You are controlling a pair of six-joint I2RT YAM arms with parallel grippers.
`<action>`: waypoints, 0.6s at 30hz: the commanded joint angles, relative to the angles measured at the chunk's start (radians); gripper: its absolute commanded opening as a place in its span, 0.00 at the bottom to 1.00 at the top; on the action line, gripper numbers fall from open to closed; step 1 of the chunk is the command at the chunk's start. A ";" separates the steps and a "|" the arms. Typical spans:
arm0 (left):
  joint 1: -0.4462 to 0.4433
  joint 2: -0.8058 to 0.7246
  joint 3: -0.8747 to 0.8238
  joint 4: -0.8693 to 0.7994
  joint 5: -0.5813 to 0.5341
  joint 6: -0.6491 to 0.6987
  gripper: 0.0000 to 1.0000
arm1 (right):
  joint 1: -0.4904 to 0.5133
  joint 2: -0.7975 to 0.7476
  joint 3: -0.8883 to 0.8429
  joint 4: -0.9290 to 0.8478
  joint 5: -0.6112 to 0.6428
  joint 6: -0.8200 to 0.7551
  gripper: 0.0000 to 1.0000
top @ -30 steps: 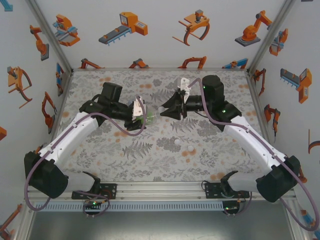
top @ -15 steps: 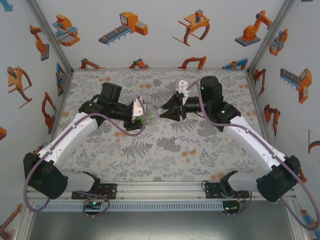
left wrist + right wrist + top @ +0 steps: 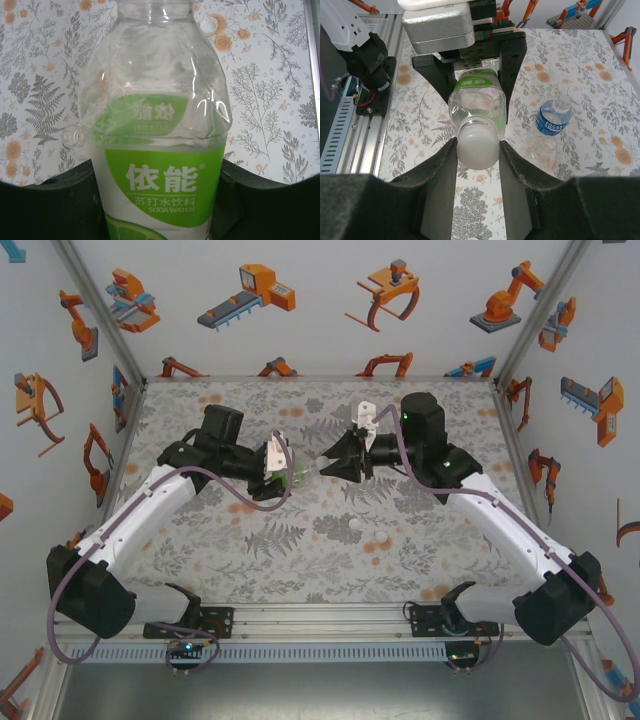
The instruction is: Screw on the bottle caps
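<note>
Gently, since the bottle (image 3: 155, 125) looks flimsy: my left claw (image 3: 157, 187) pinches its labelled waist, my right claw (image 3: 477, 151) nips the cap (image 3: 477, 142).

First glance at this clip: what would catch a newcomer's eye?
Mid-table, the left hand grips a green-labelled bottle held sideways, and the right hand holds a white cap at its mouth. A blue-labelled bottle sits on the table nearby.
</note>
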 commanded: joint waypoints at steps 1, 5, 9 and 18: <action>-0.004 -0.020 0.005 0.086 0.056 -0.036 0.00 | 0.023 0.008 -0.003 -0.026 -0.049 -0.018 0.16; -0.001 -0.014 0.006 0.087 0.056 -0.045 0.00 | 0.022 0.013 -0.001 -0.027 -0.063 -0.018 0.16; 0.001 -0.013 0.005 0.082 0.060 -0.044 0.00 | 0.024 0.009 -0.005 -0.034 -0.007 -0.024 0.16; 0.002 -0.014 0.001 0.083 0.080 -0.034 0.00 | 0.024 0.007 0.004 -0.058 0.018 -0.050 0.16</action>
